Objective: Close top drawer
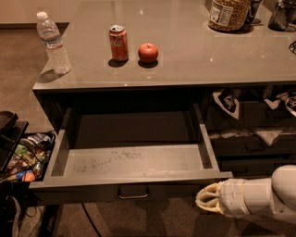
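The top drawer point(134, 162) stands pulled far out from under the grey counter, its scuffed light grey floor bare and its small metal bar handle point(133, 192) showing on the front at the bottom. My gripper point(207, 202), cream-coloured on a white arm, is at the lower right, just below and in front of the drawer's right front corner, pointing left toward the drawer front. It holds nothing that I can see.
On the counter point(185, 60) stand a water bottle point(53, 42), a red soda can point(119, 43), an apple point(148, 53) and a jar point(229, 14). Open shelves with dark packets point(227, 102) lie to the right. A bin of snacks point(25, 157) sits left of the drawer.
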`<state>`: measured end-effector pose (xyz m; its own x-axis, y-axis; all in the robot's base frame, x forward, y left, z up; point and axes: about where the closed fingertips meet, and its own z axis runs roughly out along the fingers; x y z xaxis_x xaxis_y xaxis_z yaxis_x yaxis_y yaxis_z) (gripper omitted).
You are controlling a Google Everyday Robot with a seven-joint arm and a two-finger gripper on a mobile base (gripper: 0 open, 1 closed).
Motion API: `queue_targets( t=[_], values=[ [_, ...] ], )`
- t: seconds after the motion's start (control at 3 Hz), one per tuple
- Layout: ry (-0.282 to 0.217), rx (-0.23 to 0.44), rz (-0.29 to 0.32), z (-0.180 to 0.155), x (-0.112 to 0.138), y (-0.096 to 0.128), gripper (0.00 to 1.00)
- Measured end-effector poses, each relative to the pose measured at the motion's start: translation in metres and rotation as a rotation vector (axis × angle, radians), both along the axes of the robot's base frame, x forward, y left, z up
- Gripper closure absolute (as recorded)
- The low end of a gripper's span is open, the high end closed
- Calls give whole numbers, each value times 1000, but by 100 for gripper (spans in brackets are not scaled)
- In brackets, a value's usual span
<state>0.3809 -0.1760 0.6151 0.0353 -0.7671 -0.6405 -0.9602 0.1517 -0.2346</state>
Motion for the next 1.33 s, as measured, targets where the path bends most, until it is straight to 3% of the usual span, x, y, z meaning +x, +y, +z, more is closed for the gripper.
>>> queue_targets(
  t=[0.33,0.67,1.33],
  values=[
    [-51,19,7,-38,16,9,100],
    [-85,16,5,-52,28,15,100],
    [-162,-1,-52,-57,48,23,100]
  ],
)
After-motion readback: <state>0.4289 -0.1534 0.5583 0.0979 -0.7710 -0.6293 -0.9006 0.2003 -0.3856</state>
